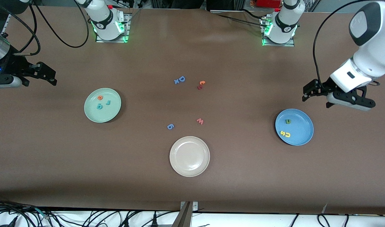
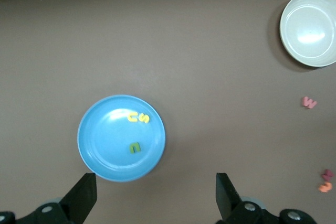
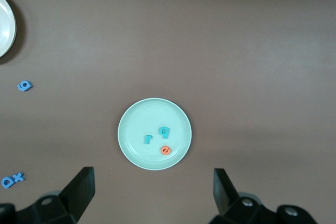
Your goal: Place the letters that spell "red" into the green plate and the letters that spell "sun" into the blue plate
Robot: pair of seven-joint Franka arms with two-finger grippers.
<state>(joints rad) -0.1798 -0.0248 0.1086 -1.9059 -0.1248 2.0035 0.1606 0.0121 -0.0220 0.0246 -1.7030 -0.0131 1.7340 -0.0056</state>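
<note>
Blue plate [image 2: 100, 150] under left jaws, apart | green plate [image 3: 131, 145] under right jaws, apart

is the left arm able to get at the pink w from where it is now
Probably yes. The left gripper hangs open above the table near the blue plate, holding nothing. The pink w lies alone on bare table toward the middle, with only open table around it, though it is a long reach.
</note>
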